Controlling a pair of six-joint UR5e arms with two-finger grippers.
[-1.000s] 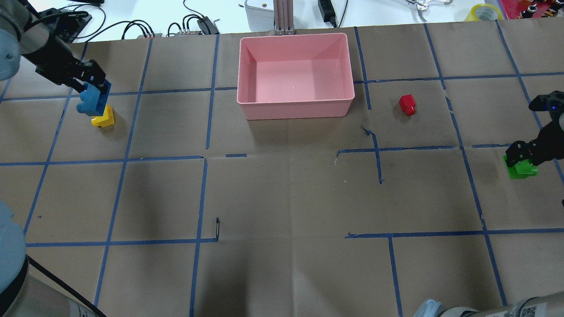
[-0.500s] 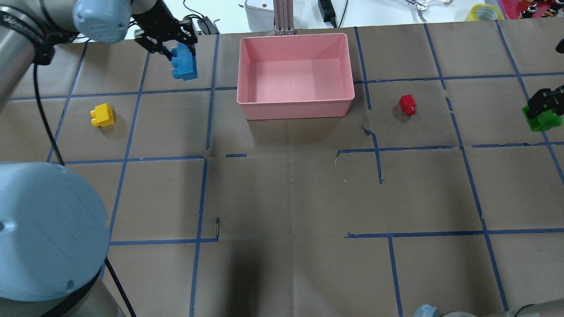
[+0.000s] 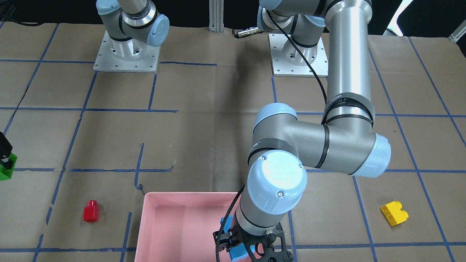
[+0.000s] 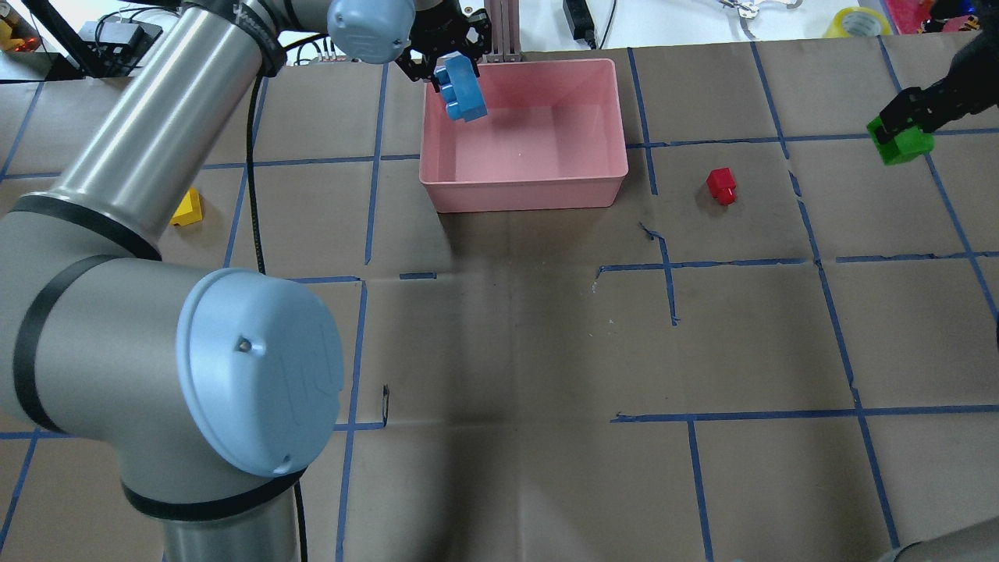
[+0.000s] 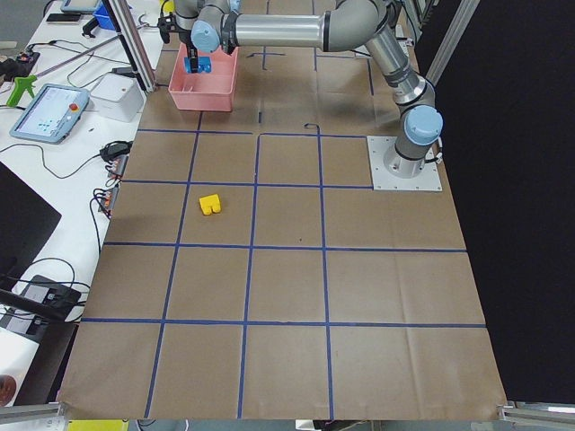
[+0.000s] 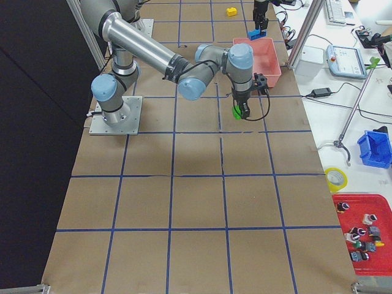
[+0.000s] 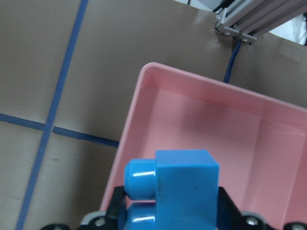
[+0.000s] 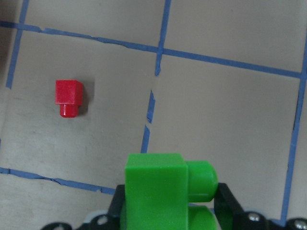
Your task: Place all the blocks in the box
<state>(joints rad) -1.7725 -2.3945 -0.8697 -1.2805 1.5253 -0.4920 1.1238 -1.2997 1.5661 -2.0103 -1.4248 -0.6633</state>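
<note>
Progress: nothing boxed yet. Holding blue block [image 4: 462, 92] clamped in left end effector [image 4: 446, 65] above corner of box [image 4: 523, 193], not released; holding green block [image 4: 902, 147] clamped in right end effector [image 4: 905, 123], raised well right of box. Leaving red block [image 4: 722, 186] and yellow block [image 4: 188, 209] lying loose on surface [image 4: 515, 336].

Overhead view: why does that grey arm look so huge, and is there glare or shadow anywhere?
Overhead view: the left arm looms because its elbow sits close to the camera, half hiding the yellow block; soft shadows darken the paper near the box. Left wrist view: white glints on the studs of the blue block. Front-facing view: a bright sheen runs down the arm's metal tube.
</note>
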